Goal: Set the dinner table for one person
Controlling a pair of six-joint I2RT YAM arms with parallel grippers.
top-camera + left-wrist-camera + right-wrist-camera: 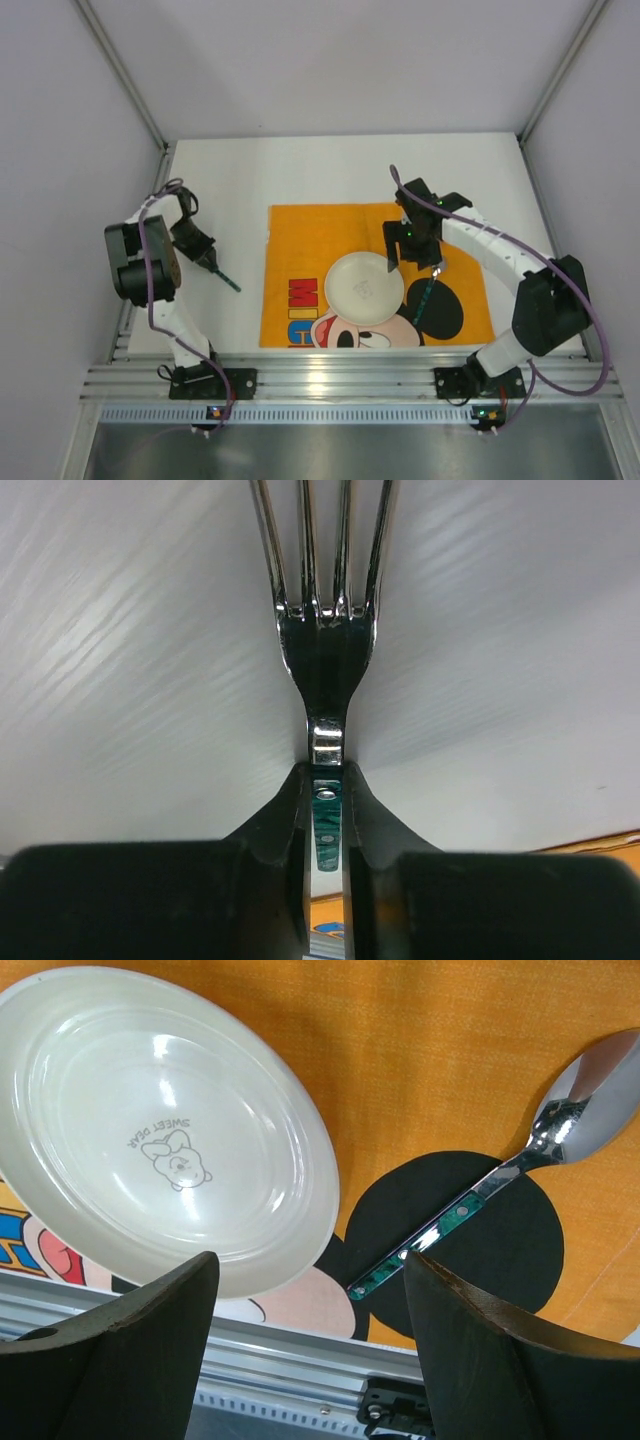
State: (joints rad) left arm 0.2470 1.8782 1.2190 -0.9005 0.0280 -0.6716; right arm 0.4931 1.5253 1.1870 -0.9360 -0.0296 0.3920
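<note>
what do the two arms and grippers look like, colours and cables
Both the left arm and right arm have white links with bulky black joint housings, and a purple cable loops along each. The left gripper and right gripper have matte black, wedge-shaped fingers.

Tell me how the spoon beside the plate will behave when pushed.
The spoon looks rigid polished metal, so probably stiff and slippery to pinch. Its curved bowl may let it pivot. The cloth mat beneath could drag and wrinkle.
</note>
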